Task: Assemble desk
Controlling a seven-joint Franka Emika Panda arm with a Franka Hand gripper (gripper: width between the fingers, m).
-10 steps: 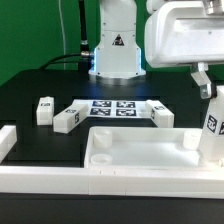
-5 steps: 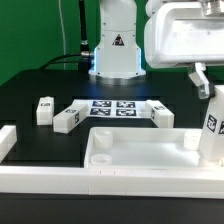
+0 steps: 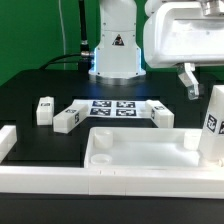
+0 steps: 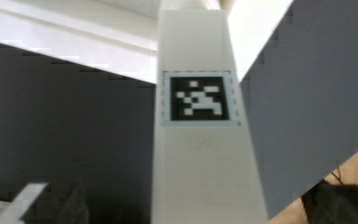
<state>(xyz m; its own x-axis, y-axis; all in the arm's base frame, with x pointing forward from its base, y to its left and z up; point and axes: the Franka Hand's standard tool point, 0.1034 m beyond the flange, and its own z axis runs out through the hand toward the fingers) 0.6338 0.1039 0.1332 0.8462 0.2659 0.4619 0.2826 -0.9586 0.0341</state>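
Gripper (image 3: 213,92) jaws stand apart around the top of the upright leg (image 3: 214,130). In the exterior view my one visible finger (image 3: 188,82) hangs with a clear gap beside the leg, where half a second ago it lay tight against the leg's side. The other finger is cut off by the frame's right edge, but I read this as a release: I grasp nothing now.

At the frame's left edge sits the end of a white border rail (image 3: 8,140). Next come the first loose leg (image 3: 43,110) and, just beside it, the second loose leg (image 3: 66,118), both on the black table (image 3: 30,95). The marker board (image 3: 112,108) lies at centre, and the third loose leg (image 3: 162,114) is just beside its right end. The tabletop (image 3: 130,160) fills the lower middle of the frame, rims up. At its right end, in the lower right of the frame, the upright leg stays standing without my hold. Its foot is hidden behind the rim.

In the wrist view that leg (image 4: 197,160) runs straight down the middle, its marker tag (image 4: 197,98) facing the camera.

I judge one leg is set, three remain, and my next move is to lift clear without knocking it.
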